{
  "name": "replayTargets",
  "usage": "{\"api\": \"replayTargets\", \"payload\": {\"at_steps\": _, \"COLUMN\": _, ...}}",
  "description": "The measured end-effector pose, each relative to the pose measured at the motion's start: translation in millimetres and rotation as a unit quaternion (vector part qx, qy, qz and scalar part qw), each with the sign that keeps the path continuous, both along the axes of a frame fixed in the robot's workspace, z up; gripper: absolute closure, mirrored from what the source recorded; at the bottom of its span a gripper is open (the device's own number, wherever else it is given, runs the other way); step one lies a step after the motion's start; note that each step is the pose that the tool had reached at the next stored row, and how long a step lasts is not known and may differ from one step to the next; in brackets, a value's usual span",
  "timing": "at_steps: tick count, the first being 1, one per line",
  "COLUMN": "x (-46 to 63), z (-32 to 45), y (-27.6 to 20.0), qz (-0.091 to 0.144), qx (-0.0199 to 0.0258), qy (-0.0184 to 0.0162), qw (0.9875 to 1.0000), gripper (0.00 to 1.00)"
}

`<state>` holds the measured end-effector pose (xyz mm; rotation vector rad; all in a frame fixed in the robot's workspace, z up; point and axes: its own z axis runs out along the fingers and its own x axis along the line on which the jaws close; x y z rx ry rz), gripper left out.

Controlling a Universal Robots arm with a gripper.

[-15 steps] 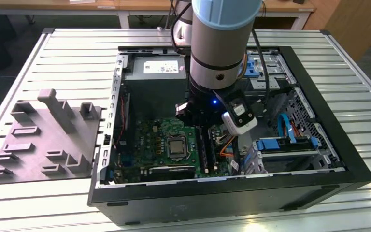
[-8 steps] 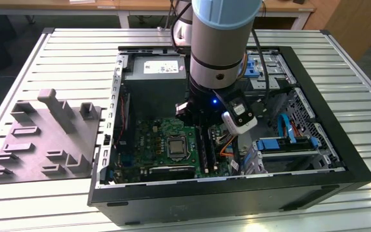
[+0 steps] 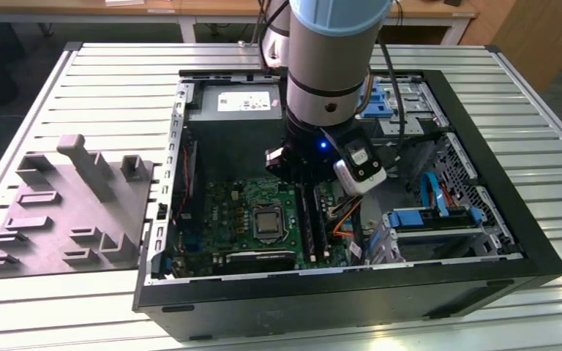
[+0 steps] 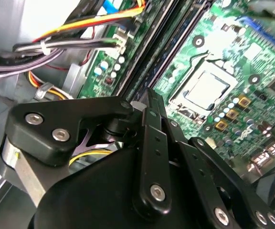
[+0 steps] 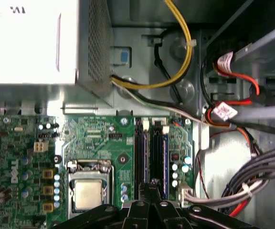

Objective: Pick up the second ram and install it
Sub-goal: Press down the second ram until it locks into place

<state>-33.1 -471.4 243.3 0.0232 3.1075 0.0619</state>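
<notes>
A green motherboard (image 5: pixel 104 143) with a silver socket (image 5: pixel 89 193) is seen; black slots (image 5: pixel 149 157), yellow cable (image 5: pixel 183 52), grey power supply (image 5: pixel 42 43).

My gripper (image 4: pixel 149 102) is matt black, its links pinned with shiny steel bolts. The board (image 5: pixel 99 143) below looks glossy green, its socket (image 5: pixel 88 194) capped in dull brushed metal. The slots (image 5: pixel 151 157) are black plastic. The case (image 3: pixel 359 292) is dark painted metal on a ribbed pale-metal table (image 3: pixel 115 95).
</notes>
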Motion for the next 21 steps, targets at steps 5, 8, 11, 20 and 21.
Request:
{"api": "replayTargets", "payload": {"at_steps": 5, "x": 0.0, "z": 0.0, "y": 12.7, "qz": 0.000, "qx": 0.0000, "qy": 0.0000, "qw": 1.0000, "gripper": 0.90}}
{"api": "replayTargets", "payload": {"at_steps": 8, "x": 0.0, "z": -0.2, "y": 16.8, "qz": 0.000, "qx": -0.0001, "qy": 0.0001, "qw": 1.0000, "gripper": 0.90}}
{"api": "replayTargets", "payload": {"at_steps": 11, "x": 0.0, "z": -1.6, "y": 22.8, "qz": 0.000, "qx": 0.0000, "qy": 0.0000, "qw": 1.0000, "gripper": 0.90}}
{"api": "replayTargets", "payload": {"at_steps": 20, "x": 0.0, "z": -6.7, "y": 29.8, "qz": 0.000, "qx": 0.0000, "qy": 0.0000, "qw": 1.0000, "gripper": 0.90}}
{"api": "replayTargets", "payload": {"at_steps": 21, "x": 0.0, "z": -7.0, "y": 29.9, "qz": 0.000, "qx": 0.0000, "qy": 0.0000, "qw": 1.0000, "gripper": 0.90}}
